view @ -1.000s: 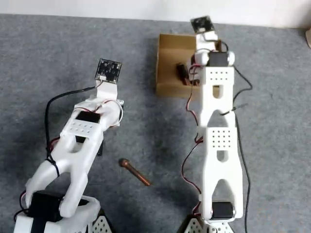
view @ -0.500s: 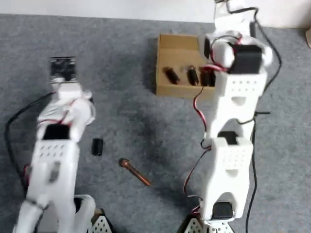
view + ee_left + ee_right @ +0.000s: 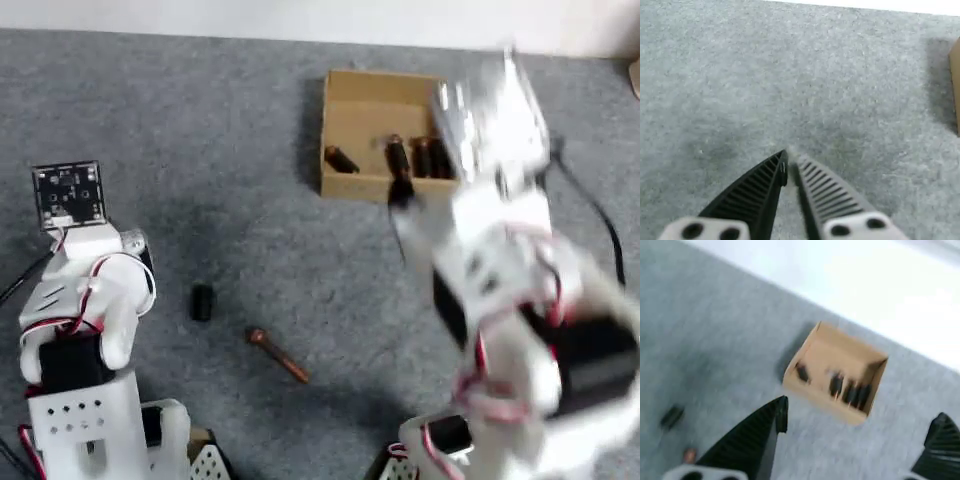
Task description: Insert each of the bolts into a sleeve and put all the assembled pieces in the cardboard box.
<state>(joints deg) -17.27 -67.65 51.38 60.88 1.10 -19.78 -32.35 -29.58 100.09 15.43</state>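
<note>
Left fingers point(image 3: 765, 192) were pinched nearly together and empty, right fingers point(image 3: 757, 437) spread wide and empty; with four pieces point(image 3: 398, 155) in the box point(image 3: 350, 100), the loose sleeve point(image 3: 202, 301) and nearby bolt point(image 3: 279, 356) on the worktop point(image 3: 200, 150) needed square end-to-end alignment.

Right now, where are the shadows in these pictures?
High view: the open brown cardboard box throws a dark shadow onto the grey carpet along its left-hand wall. Left wrist view: a dark patch lies on the carpet beside the box's corner. Right wrist view: the same kind of shadow darkens the carpet next to one wall of the box.
</note>
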